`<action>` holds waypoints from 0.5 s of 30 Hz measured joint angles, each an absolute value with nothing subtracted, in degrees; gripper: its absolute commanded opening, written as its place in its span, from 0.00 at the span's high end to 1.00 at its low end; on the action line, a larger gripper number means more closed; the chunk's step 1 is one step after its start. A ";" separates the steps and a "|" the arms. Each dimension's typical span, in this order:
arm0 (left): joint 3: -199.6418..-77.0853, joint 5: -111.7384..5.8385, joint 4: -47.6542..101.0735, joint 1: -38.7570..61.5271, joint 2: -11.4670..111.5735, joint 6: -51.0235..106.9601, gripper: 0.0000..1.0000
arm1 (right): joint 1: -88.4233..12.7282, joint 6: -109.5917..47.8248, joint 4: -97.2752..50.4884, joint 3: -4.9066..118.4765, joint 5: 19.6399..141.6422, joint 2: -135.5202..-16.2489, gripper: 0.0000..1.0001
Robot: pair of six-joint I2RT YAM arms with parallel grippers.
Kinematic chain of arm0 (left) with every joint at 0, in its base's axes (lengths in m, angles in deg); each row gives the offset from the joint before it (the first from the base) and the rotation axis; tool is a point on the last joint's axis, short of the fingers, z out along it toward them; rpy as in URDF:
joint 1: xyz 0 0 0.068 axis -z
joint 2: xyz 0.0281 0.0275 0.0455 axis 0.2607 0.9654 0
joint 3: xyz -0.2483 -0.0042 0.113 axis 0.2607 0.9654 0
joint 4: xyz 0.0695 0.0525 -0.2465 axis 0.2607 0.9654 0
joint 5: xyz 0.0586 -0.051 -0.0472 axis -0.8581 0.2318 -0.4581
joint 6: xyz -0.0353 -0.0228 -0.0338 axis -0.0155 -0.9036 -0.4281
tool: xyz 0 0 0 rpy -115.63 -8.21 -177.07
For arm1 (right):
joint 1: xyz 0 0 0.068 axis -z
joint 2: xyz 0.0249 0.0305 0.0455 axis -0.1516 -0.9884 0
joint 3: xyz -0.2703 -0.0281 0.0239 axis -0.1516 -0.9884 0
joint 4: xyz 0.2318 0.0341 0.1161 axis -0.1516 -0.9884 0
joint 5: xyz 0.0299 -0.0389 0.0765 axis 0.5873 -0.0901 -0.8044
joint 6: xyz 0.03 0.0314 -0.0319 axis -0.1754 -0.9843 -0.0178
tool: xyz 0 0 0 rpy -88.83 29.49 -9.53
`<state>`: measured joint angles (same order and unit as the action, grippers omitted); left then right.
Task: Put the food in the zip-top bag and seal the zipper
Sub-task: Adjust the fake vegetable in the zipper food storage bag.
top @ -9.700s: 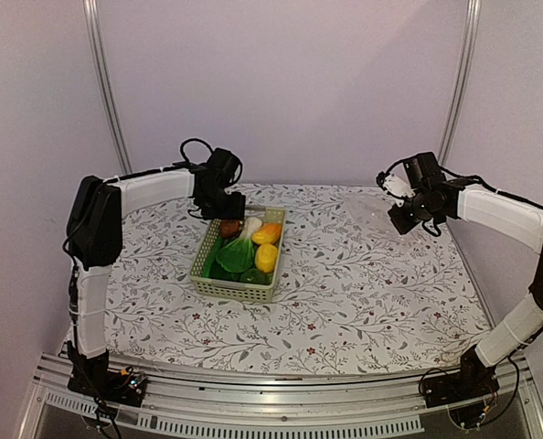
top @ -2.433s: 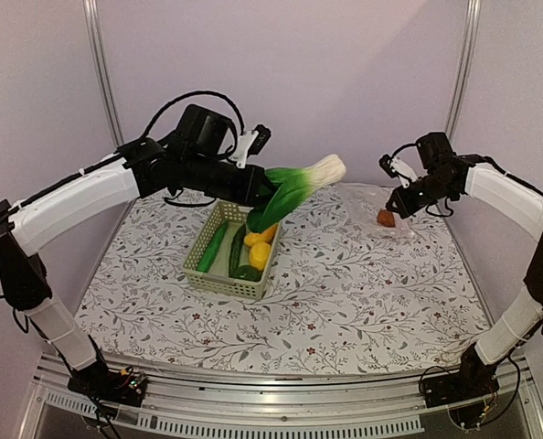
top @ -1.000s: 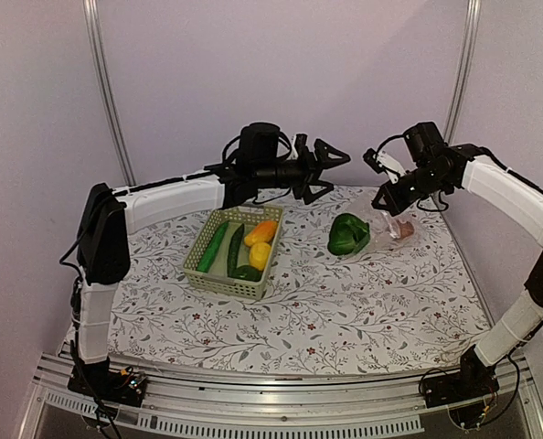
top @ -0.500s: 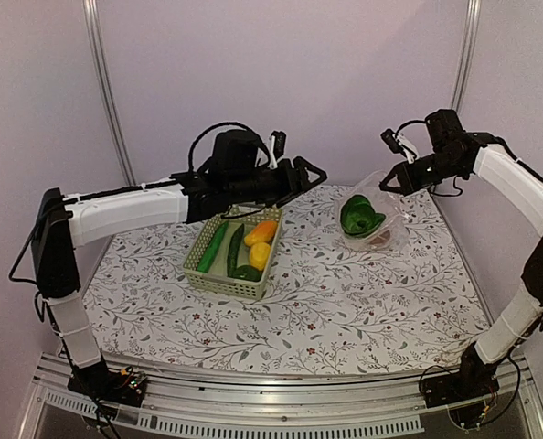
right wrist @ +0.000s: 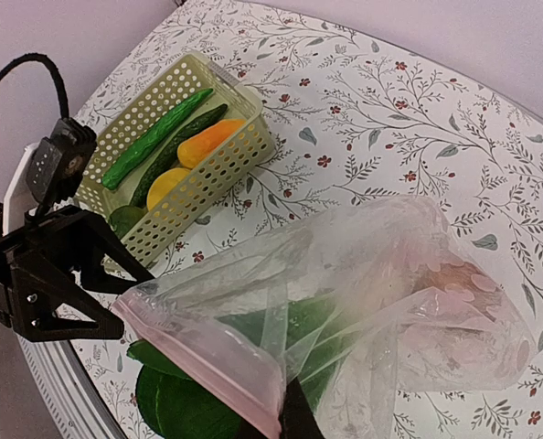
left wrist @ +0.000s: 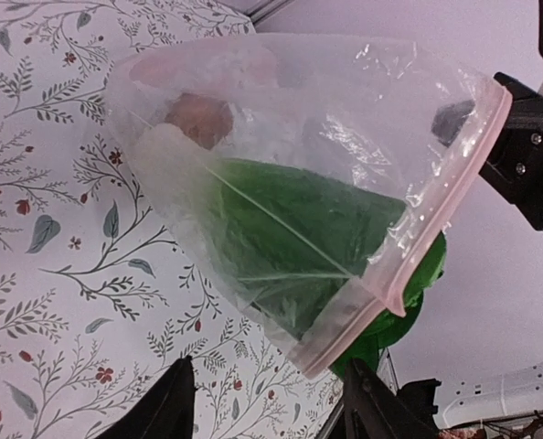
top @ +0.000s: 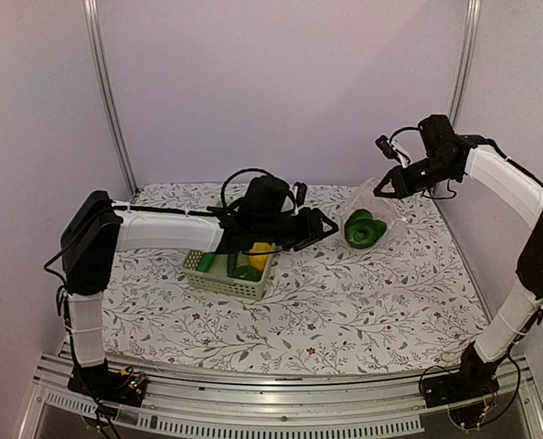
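Basket (right wrist: 226, 169) with two long cucumbers (right wrist: 153, 137)

Crinkly, glossy clear plastic zip-top bag (left wrist: 281, 119); matt pale-green plastic lattice basket (right wrist: 207, 183).

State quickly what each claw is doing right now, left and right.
Left claw: open, holding nothing.
Right claw: closed on the mouth edge of the zip-top bag.

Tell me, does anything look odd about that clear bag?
Yes. The bok choy is only partly inside the zip-top bag: its dark green leaves poke out past the pinkish zipper, so the mouth probably could not seal as things stand.
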<state>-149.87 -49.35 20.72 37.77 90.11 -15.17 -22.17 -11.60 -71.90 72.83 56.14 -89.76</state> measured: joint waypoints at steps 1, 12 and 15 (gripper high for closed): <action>-150.33 -48.87 20.28 37.81 90.41 -15.41 0.44 | -22.17 -11.64 -71.88 72.83 56.14 -89.76 1.00; -152.65 -47.52 18.77 38.71 92.31 -15.94 0.50 | -22.17 -12.58 -71.81 72.83 56.14 -89.76 1.00; -153.50 -47.71 18.88 38.80 93.38 -15.89 0.51 | -22.17 -12.71 -71.83 72.83 56.10 -89.76 1.00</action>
